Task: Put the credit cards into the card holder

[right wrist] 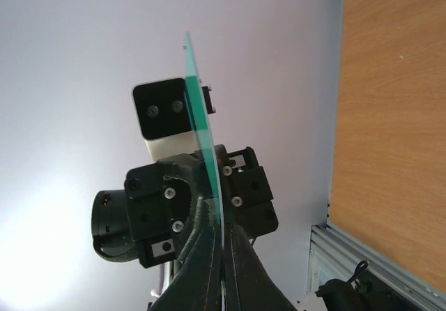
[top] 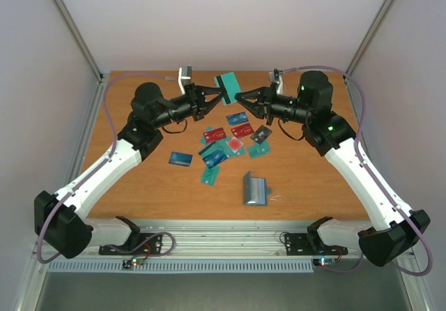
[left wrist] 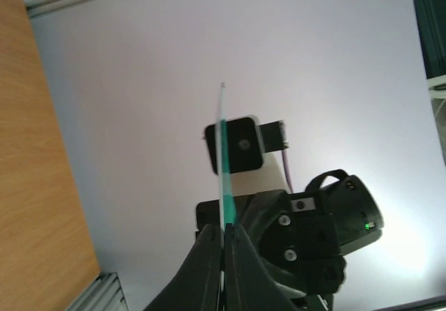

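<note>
The left gripper point(top: 217, 96) is raised over the far part of the table point(top: 139, 192), its jaws pinched tight on the left edge of a teal credit card point(top: 228, 84). The card hangs in the air, well above the wood, with its dark stripe on the left. The right gripper point(top: 242, 100) is clamped on the card's lower right corner, so both claws have hold of the one card, and each wrist view shows it edge-on between the fingers.

The card holder point(top: 255, 188) lies toward the near edge, well apart from the held card and slightly right of it. That puts it nearer the right arm. It sits partly open, its fold running roughly near to far. Between it and the claws lie the loose credit cards point(top: 221, 147), scattered flat, with one blue card point(top: 180, 159) off to the left. In my judgement nothing upright blocks the way down.
</note>
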